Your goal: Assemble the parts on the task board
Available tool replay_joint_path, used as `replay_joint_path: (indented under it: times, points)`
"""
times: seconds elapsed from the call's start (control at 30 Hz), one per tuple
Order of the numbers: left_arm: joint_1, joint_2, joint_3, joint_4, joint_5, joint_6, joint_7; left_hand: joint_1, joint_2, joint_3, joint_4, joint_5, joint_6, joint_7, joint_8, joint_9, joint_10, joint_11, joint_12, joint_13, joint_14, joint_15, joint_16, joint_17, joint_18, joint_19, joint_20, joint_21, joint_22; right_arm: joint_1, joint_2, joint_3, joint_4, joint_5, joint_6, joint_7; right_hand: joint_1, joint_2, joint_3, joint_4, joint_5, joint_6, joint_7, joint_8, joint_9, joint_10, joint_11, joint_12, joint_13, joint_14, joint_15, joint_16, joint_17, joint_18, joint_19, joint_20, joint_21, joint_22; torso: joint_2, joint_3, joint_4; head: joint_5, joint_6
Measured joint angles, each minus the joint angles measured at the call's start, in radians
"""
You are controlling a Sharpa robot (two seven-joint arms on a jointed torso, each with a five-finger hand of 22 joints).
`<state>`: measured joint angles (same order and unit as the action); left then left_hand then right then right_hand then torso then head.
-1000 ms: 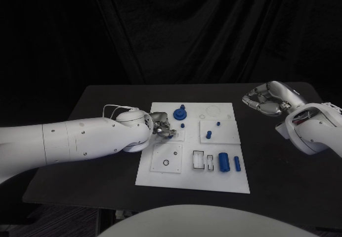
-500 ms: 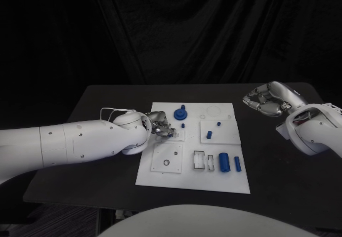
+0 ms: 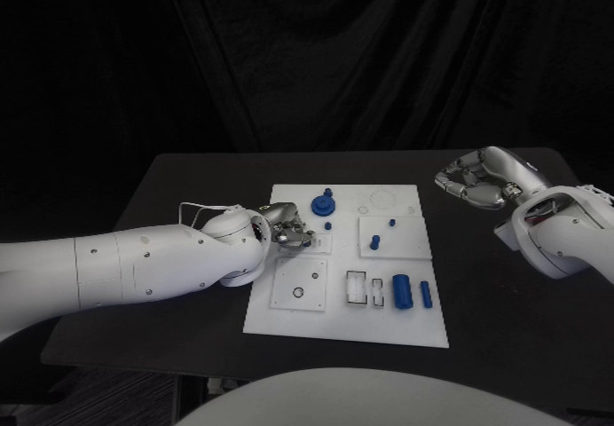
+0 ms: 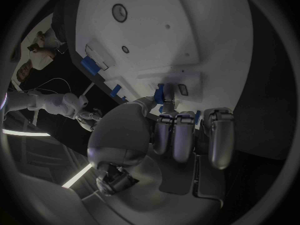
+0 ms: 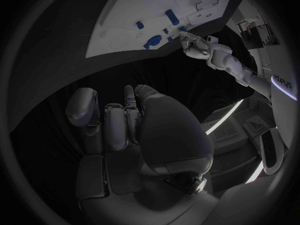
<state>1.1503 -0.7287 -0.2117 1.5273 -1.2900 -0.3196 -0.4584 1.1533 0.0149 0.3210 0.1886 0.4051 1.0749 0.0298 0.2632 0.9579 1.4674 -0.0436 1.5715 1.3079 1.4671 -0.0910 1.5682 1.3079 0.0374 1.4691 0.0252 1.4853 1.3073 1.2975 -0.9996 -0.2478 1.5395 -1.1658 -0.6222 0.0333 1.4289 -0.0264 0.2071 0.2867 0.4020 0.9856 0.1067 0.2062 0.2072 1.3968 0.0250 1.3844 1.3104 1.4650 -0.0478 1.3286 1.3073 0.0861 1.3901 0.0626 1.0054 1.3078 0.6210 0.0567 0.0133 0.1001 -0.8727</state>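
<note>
Nearest the robot, the front row of the task board [image 3: 345, 330] holds a small plate with a round hole [image 3: 298, 291], two empty rectangular slots [image 3: 365, 289], and two loose blue parts lying flat just beside them: a thick cylinder [image 3: 402, 291] and a thinner pin [image 3: 426, 294]. These two appear unassembled.

In the middle row, the left hand [image 3: 289, 228] is over the board's left edge. In the left wrist view, the left hand [image 4: 178, 135] has its fingers curled down onto a small raised plate, with a small blue part [image 4: 160, 94] at the fingertips. The part appears pinched between thumb and finger, but contact is partly hidden. Judged step: seating this part into its socket. To the right, a short blue peg [image 3: 375, 241] stands on a square plate, and a smaller blue stud [image 3: 327, 225] stands near the hand.

In the far row, a blue gear on its post [image 3: 323, 205] appears mounted. A faint ring [image 3: 382, 196] lies to its right and a tiny blue stud [image 3: 391, 221] lies beyond it.

Off the board, over the far right of the counter [image 3: 512, 302], the right hand [image 3: 476, 185] hangs clenched. The right wrist view shows its fingers [image 5: 115, 122] curled in, with a speck of blue between them; whether this is a held part cannot be determined.

Progress estimate: partly done, with several parts left to place.
</note>
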Motion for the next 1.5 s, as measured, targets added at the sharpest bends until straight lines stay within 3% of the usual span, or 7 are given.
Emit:
replay_joint_path:
  times: [0.7, 1.5]
  points:
    - [-0.019, 0.006, 0.002, -0.010, -0.028, -0.051, 0.017, -0.005, -0.005, 0.008, 0.003, 0.007, 0.010, -0.003, 0.000, 0.008, -0.002, -0.002, 0.000, 0.000, 0.000, 0.000, 0.000, 0.000, 0.000, -0.004, -0.004, 0.000, 0.000, -0.002, -0.001, 0.000, 0.001, 0.000, 0.000, -0.002, 0.000, 0.000, 0.000, 0.000, 0.000, 0.000, 0.000, 0.000, 0.000, 0.000, 0.000, 0.000, -0.001, 0.000, 0.000, 0.000, 0.000, 0.000, 0.000, 0.000, 0.000, 0.000, 0.002, -0.0005, -0.0001, 0.000, 0.000]
    - [-0.025, 0.007, 0.004, -0.021, -0.034, -0.064, 0.019, -0.010, -0.010, 0.014, 0.003, 0.006, 0.015, -0.009, 0.002, 0.009, -0.003, -0.003, 0.000, 0.000, 0.000, 0.000, 0.000, 0.000, 0.000, -0.004, -0.004, 0.000, 0.001, -0.002, -0.003, 0.000, 0.003, 0.000, 0.002, -0.007, 0.000, 0.000, 0.000, 0.000, 0.000, 0.000, 0.000, 0.000, 0.000, 0.000, 0.000, 0.000, 0.000, 0.000, 0.000, 0.000, 0.000, 0.000, 0.000, 0.000, -0.004, 0.000, 0.002, -0.0010, -0.0001, 0.003, 0.000]
